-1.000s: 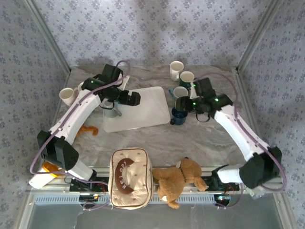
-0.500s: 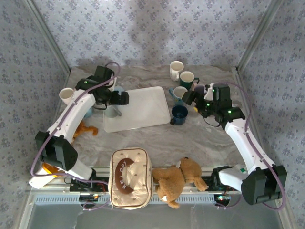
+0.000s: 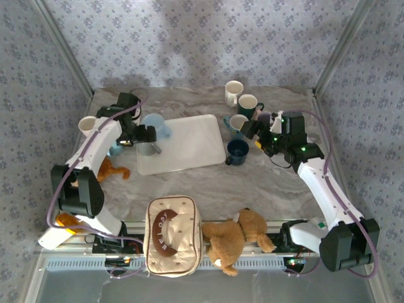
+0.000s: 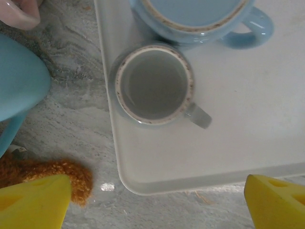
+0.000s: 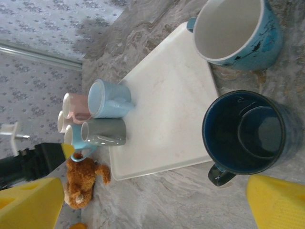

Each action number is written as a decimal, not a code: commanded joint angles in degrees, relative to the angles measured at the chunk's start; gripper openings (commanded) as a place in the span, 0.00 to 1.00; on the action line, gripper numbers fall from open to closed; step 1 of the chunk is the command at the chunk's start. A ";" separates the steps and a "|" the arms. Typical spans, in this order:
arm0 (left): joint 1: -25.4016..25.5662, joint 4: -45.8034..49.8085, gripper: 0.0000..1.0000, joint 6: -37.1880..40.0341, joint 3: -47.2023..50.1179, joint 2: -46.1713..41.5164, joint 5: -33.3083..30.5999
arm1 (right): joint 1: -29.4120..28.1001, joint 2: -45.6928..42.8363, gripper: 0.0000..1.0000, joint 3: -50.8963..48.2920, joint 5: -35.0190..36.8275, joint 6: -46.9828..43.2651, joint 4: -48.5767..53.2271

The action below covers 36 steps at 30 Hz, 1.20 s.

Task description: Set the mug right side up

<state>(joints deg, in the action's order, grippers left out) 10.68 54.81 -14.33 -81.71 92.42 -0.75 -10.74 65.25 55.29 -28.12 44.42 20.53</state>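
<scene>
One dark blue mug upright, both grippers spread wide.
The dark blue mug [image 3: 237, 151] stands mouth-up, axis vertical, at centre frame just right of the white tray [image 3: 189, 145]. The right gripper [image 5: 152, 202] hovers empty beside it, not touching, its arm elbow-bent. The left gripper [image 4: 157, 205] hangs over a grey mug [image 4: 155, 86].

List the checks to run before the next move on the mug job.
1. Dark blue mug mouth up, beside the tray: ok.
2. Right pincer open, holding nothing: ok.
3. Left pincer open, above and clear of the grey mug: ok.
4. Grey mug upright on the tray: not ok.
5. Light blue mug upright on the tray: not ok.
6. Teal mug off the tray upright: cannot tell.
</scene>
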 commanded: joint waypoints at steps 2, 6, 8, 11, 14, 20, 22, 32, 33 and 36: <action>-2.01 -2.32 0.92 2.04 -0.86 1.41 1.44 | 0.18 -0.38 1.00 -2.59 -4.21 2.70 -5.67; -3.04 -4.61 0.91 4.06 -0.81 3.03 4.38 | 0.11 -0.78 1.00 -4.49 -4.48 4.96 -9.07; -3.20 -5.19 0.90 4.87 -1.20 4.24 5.14 | 0.06 -0.23 1.00 -4.05 -4.71 5.06 -8.34; -3.16 -6.76 0.87 4.85 -1.17 5.48 6.65 | -0.18 0.55 1.00 -3.94 -5.29 5.40 -8.64; -3.17 -8.02 0.84 4.48 -1.25 6.53 8.23 | -0.65 1.06 1.00 -3.51 -5.72 5.06 -8.96; -3.21 -8.84 0.82 3.87 -2.51 9.21 7.79 | -1.75 1.81 1.00 -3.12 -6.04 4.92 -9.81; -3.13 -8.52 0.82 3.60 -2.92 10.18 6.65 | -1.91 1.95 1.00 -3.23 -6.01 5.14 -9.81; -3.11 -9.85 0.80 4.97 -1.40 12.07 5.04 | -2.26 1.96 1.00 -3.78 -6.16 5.58 -10.16; -3.09 -9.76 0.79 4.92 -1.22 12.21 5.34 | -2.27 1.98 1.00 -3.78 -6.16 5.68 -10.25; -3.11 -10.25 0.75 5.09 -0.74 12.60 6.46 | -2.37 2.07 1.00 -3.86 -5.92 5.79 -10.50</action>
<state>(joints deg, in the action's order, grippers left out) 7.55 45.65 -10.37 -82.06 104.05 4.71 -12.69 67.09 51.13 -33.28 49.34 10.98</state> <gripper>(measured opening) 0.752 0.999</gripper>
